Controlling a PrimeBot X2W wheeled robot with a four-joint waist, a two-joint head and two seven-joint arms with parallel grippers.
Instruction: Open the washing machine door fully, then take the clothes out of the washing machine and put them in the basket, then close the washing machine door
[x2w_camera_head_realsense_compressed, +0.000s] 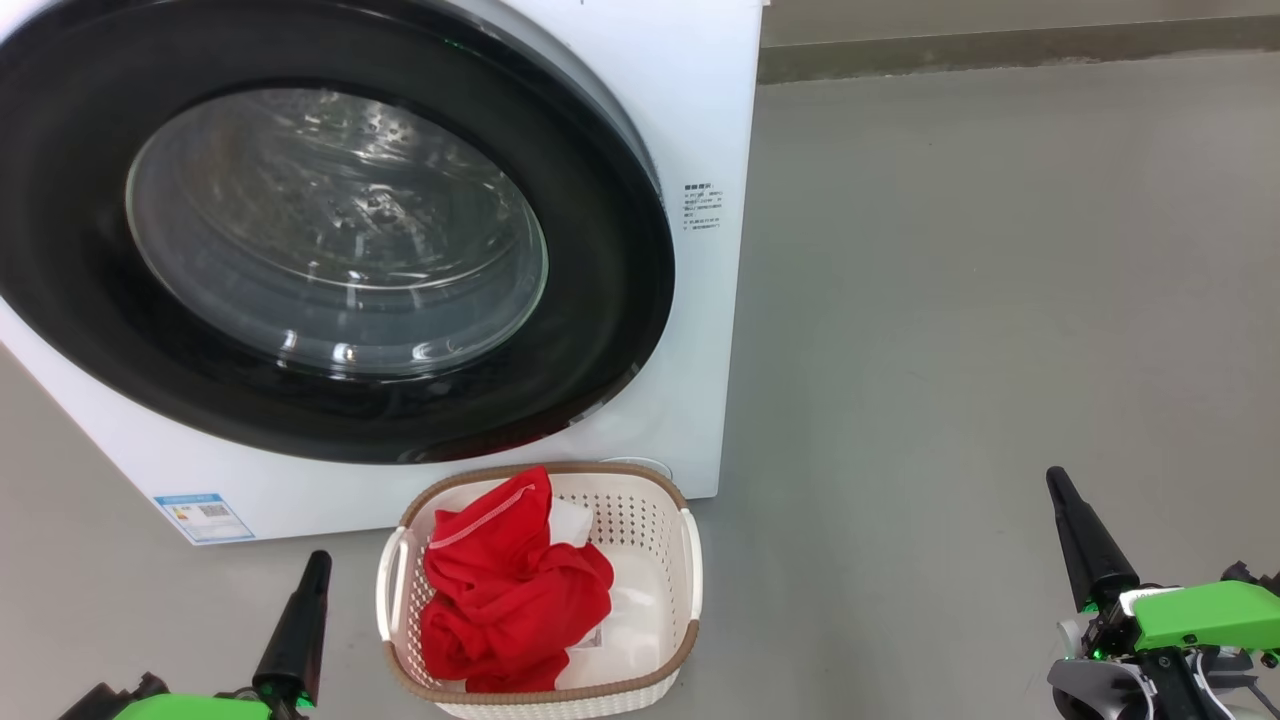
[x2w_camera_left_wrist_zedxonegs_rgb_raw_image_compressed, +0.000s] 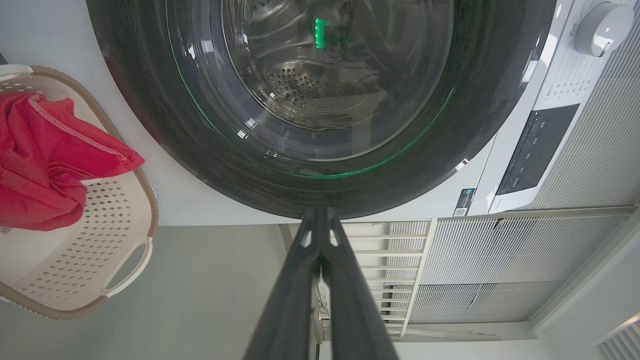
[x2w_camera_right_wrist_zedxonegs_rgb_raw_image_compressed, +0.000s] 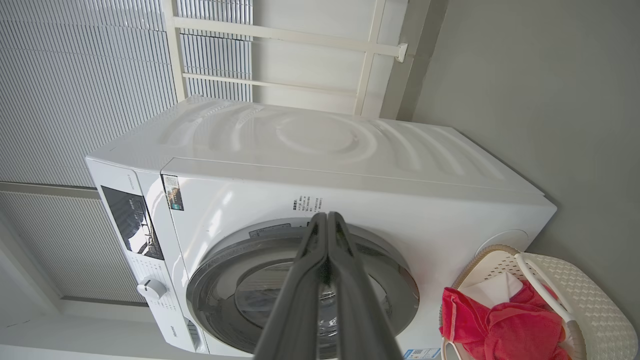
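Left tool (x2w_camera_head_realsense_compressed: 318, 562), right tool (x2w_camera_head_realsense_compressed: 1056, 482) — both closed.

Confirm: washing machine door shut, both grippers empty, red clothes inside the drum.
One thing is wrong: the head view shows the clothes lying in the basket, not inside the drum. The washing machine door is shut, and the left gripper and right gripper are empty.

Laundry corner — white washing machine (x2w_camera_head_realsense_compressed: 702, 320), basket (x2w_camera_head_realsense_compressed: 645, 540), grey floor (x2w_camera_head_realsense_compressed: 1000, 300)
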